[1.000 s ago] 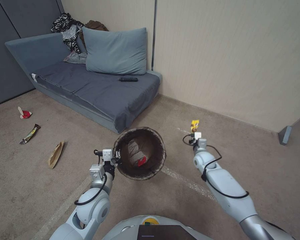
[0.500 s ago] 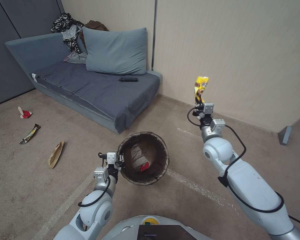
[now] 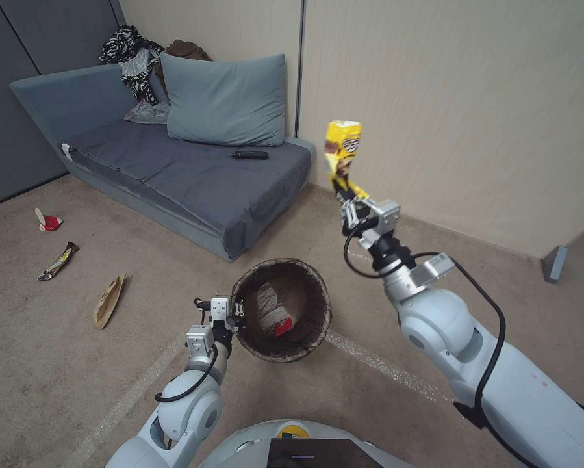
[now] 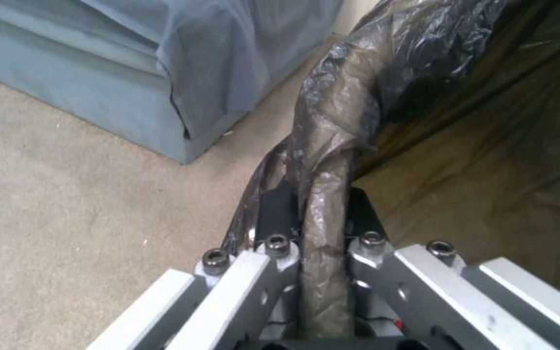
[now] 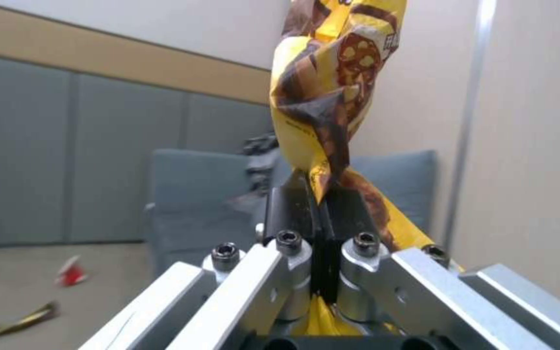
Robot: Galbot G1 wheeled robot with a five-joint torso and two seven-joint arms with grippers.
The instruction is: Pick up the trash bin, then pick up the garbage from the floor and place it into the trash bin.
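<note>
Partly hidden, the trash bin point(image 3: 282, 311) shows its dark-lined mouth and inner wall in the head view, while its outer wall and base cannot be made out; it is tipped so the opening faces up toward the camera, just in front of the near corner of the sofa point(image 3: 194, 175). Inside it lie a pale crumpled piece and a small red scrap, too small to name. The left end effector point(image 3: 234, 314) is pinched on the rim at the side farther from the wall; in the left wrist view its fingers point(image 4: 279, 214) press together on the bag-wrapped rim point(image 4: 332, 160), and the rest of the bin runs out of that picture. The right end effector point(image 3: 347, 203) is raised beyond the bin, toward the wall, with its jaws pressed tight on the lower end of a yellow snack wrapper point(image 3: 341, 153). This wrapper stands nearly upright, its long axis vertical and its free end uppermost; that end is blurred in the head view and cut off in the right wrist view point(image 5: 332, 97), and its print cannot be read. On the floor point(image 3: 58, 364), in front of the sofa and to the left of the bin, lie a brown paper bag point(image 3: 109, 300), a dark bar wrapper point(image 3: 58, 260) and a red-and-white scrap point(image 3: 47, 221).
</note>
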